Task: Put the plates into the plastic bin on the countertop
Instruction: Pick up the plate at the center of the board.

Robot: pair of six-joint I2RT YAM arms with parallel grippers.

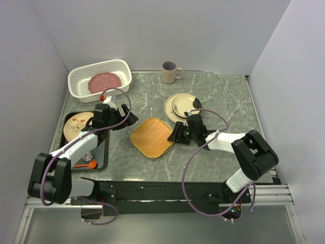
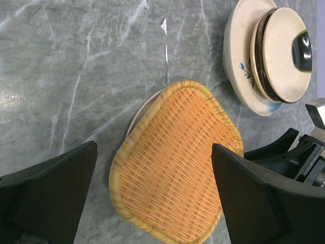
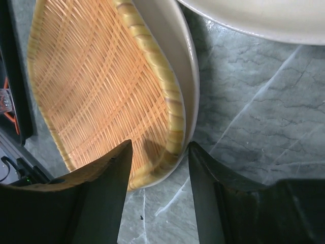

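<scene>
- At the middle of the countertop [image 1: 223, 101] lies the tan-orange woven plate [image 1: 152, 137]. It rests on a cream plate [image 3: 187, 61], of which only the rim shows.
- My right gripper [image 3: 160, 147] is at the 3 o'clock edge of this pair. Its jaws stand apart, one over the woven surface and one outside the cream rim, with both rims between them. I cannot tell if the pads press on them.
- My left gripper [image 1: 128, 116] hangs at 10 o'clock from the woven plate, with jaws spread wide and nothing between them.
- At 2 o'clock from the woven plate is a pale plate [image 2: 238, 76] with a blue twig, and smaller round pieces are stacked on it.
- The plastic bin [image 1: 124, 68] stands at 11 o'clock on the countertop, with the pink dotted plate [image 1: 104, 81] flat inside.
- One more patterned plate [image 1: 76, 124] lies on the black tray [image 1: 101, 165] at 9 o'clock.
- A mug [image 1: 170, 72] stands at 12 o'clock.
</scene>
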